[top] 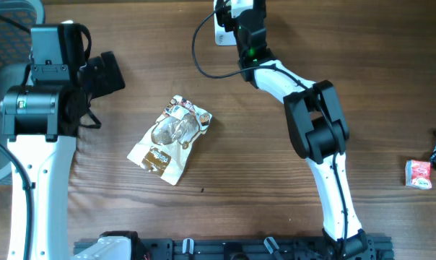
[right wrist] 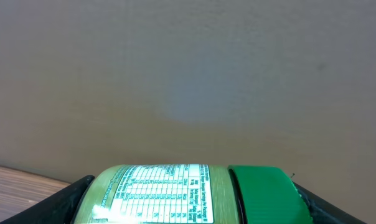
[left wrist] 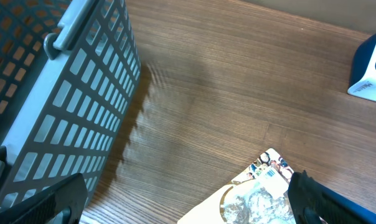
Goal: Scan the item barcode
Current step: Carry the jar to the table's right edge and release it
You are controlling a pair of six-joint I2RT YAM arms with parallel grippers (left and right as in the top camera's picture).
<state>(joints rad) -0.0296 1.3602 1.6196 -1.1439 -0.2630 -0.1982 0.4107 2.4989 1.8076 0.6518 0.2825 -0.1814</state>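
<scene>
Both arms have white links and black joint housings.
Right arm [top: 333,189]: green light [top: 253,52] at the end farthest from the base rail [top: 225,250]; a black cable [top: 194,52] loops beside it.
Left arm [top: 41,173]: grey-capped motor.
Left gripper [left wrist: 185,190]: black fingers [left wrist: 328,202].

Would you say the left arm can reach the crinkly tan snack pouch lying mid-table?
Probably yes: the left gripper has its jaws open, only bare wooden table separates it from the crinkly tan snack pouch, and the right arm works farther back.

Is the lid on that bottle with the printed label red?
No, the pale labelled bottle has a green plastic lid.
</scene>
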